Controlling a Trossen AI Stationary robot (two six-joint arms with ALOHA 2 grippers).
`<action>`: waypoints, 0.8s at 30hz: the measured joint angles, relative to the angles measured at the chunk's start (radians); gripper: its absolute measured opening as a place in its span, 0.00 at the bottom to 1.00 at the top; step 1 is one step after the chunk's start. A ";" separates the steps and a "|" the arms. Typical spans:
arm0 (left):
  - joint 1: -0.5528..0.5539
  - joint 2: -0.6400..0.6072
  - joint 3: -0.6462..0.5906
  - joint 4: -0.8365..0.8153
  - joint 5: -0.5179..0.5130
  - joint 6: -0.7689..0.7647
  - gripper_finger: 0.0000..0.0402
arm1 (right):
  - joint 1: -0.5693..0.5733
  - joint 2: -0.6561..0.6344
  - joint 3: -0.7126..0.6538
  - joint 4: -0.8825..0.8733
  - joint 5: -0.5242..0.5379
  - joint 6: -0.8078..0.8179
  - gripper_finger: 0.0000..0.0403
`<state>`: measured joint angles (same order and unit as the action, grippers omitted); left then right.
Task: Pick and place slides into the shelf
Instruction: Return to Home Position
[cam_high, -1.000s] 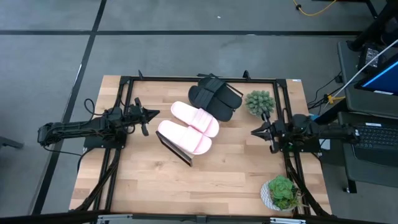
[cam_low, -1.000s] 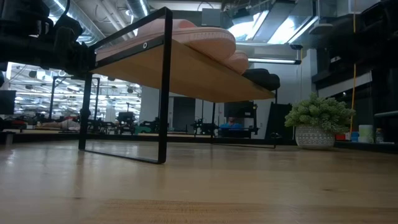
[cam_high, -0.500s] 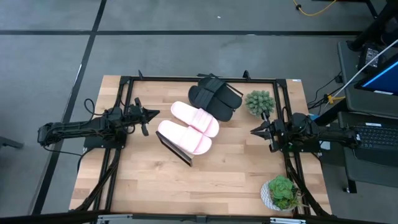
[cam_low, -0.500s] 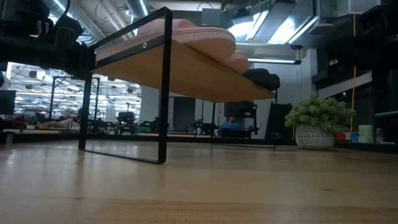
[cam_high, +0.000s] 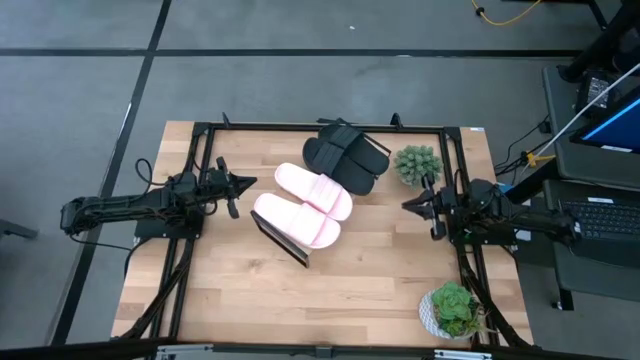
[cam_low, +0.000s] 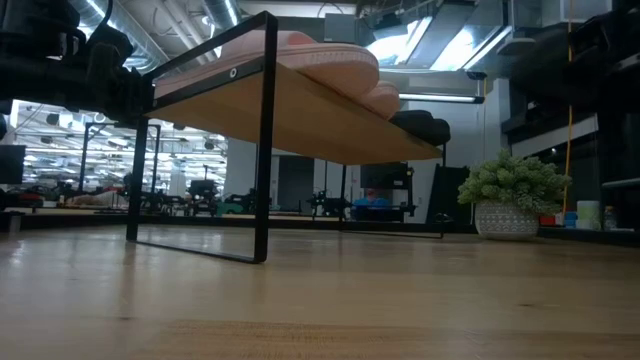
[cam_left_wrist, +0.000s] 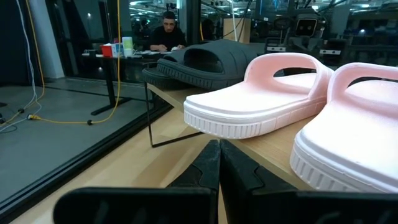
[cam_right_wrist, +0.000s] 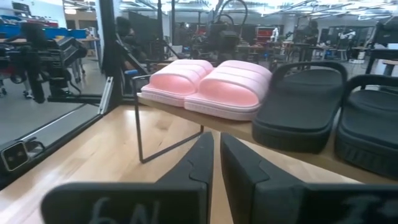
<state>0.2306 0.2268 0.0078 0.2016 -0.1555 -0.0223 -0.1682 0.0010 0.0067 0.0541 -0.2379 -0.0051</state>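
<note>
The shelf (cam_low: 300, 115) stands slanted mid-table on its thin black frame (cam_high: 282, 240). Two pale pink slides (cam_high: 305, 205) lie side by side on its near part. Two black slides (cam_high: 345, 160) lie on its far part. My left gripper (cam_high: 250, 183) is shut and empty, level, to the left of the pink slides (cam_left_wrist: 267, 99). My right gripper (cam_high: 408, 207) is shut and empty, level, to the right of the shelf. It faces the pink slides (cam_right_wrist: 211, 78) and the black slides (cam_right_wrist: 298, 106).
A small potted plant (cam_high: 417, 163) stands just beyond my right gripper, by the black slides. A second one (cam_high: 452, 308) stands at the near right corner. A black frame runs round the tabletop (cam_high: 300, 290). A person (cam_left_wrist: 166, 28) sits far behind the table.
My right gripper has swung a little toward the table's far edge, still shut. The slides and the shelf have stayed where they were.
</note>
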 joint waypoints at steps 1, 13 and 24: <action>0.000 0.000 0.000 0.000 0.000 0.000 0.00 | -0.006 0.000 0.000 0.000 0.000 0.001 0.08; 0.000 0.000 0.000 0.000 0.000 0.000 0.00 | -0.019 0.001 0.000 0.000 0.000 0.001 0.08; 0.000 0.000 0.000 0.000 0.000 0.000 0.00 | -0.019 0.001 0.000 0.000 0.000 0.000 0.08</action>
<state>0.2306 0.2268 0.0078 0.2016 -0.1555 -0.0223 -0.1871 0.0017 0.0067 0.0541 -0.2379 -0.0054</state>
